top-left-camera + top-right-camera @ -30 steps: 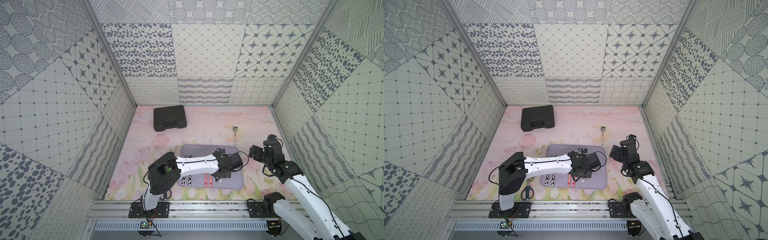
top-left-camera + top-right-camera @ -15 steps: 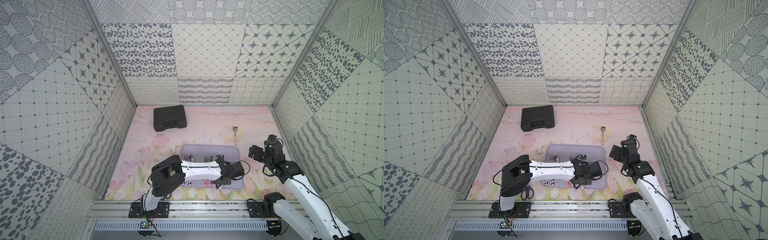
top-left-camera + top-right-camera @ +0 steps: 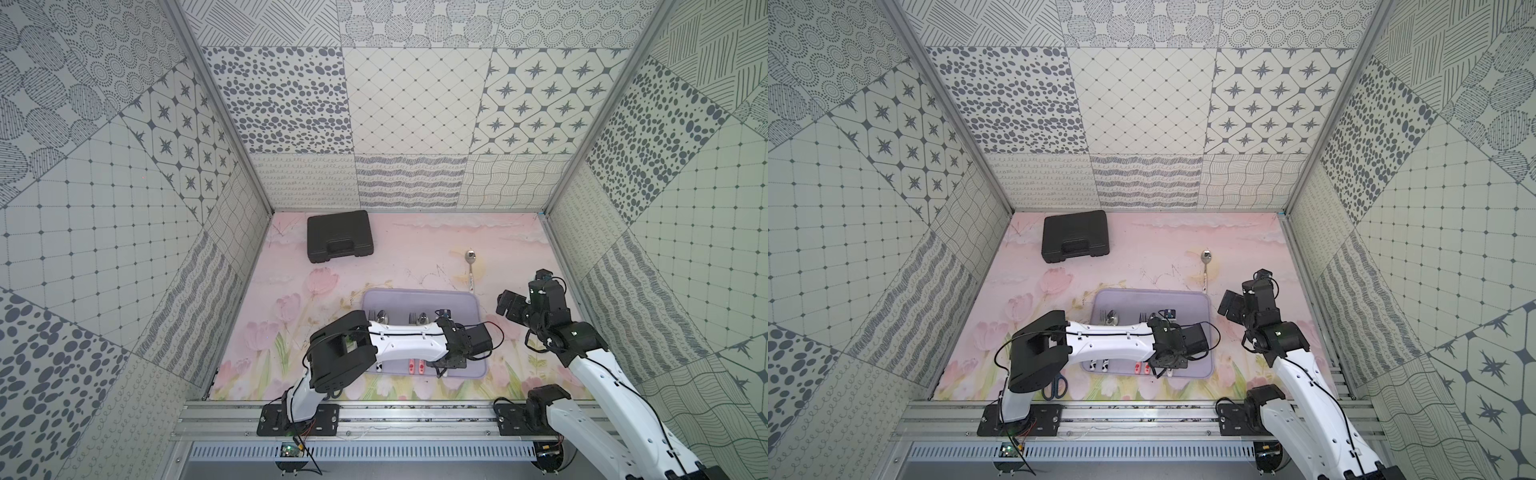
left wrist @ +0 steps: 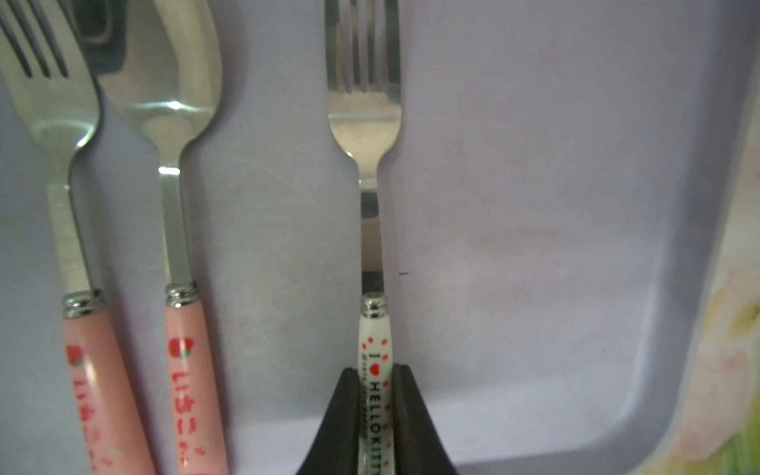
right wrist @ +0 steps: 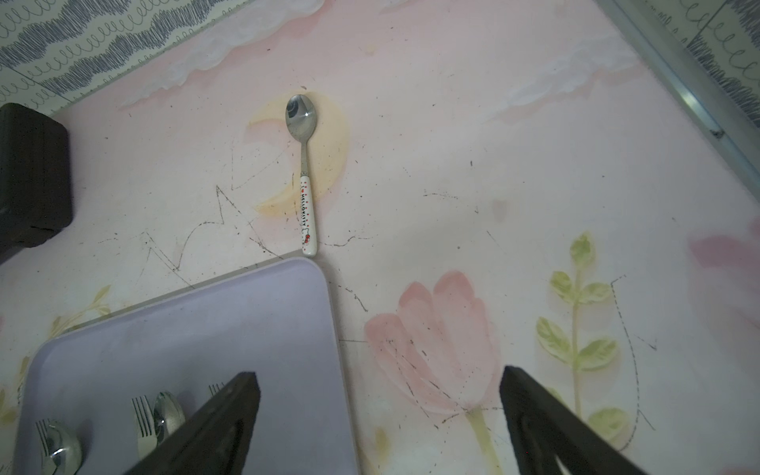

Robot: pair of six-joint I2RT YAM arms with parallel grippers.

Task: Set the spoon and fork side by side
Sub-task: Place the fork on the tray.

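Note:
A fork (image 4: 364, 123) with a white, red-dotted handle lies along the right part of the lavender tray (image 4: 534, 205), and my left gripper (image 4: 376, 374) is shut on its handle. In a top view that gripper (image 3: 446, 365) sits low over the tray's near right part. The matching white-handled spoon (image 3: 470, 266) (image 5: 306, 193) lies on the pink mat just beyond the tray's far right corner, with its bowl pointing to the back wall. My right gripper (image 5: 378, 378) hangs open and holds nothing, right of the tray (image 3: 465, 303) and nearer than the spoon.
A pink-handled fork (image 4: 78, 246) and spoon (image 4: 177, 205) lie side by side on the tray left of the held fork, and another pair (image 3: 376, 318) lies further left. A black case (image 3: 338, 235) stands at the back left. Scissors (image 3: 1054, 384) lie under the left arm.
My left arm has sunk lower and drawn toward the tray's near edge with the fork in its grip. The right arm and the spoon have not moved.

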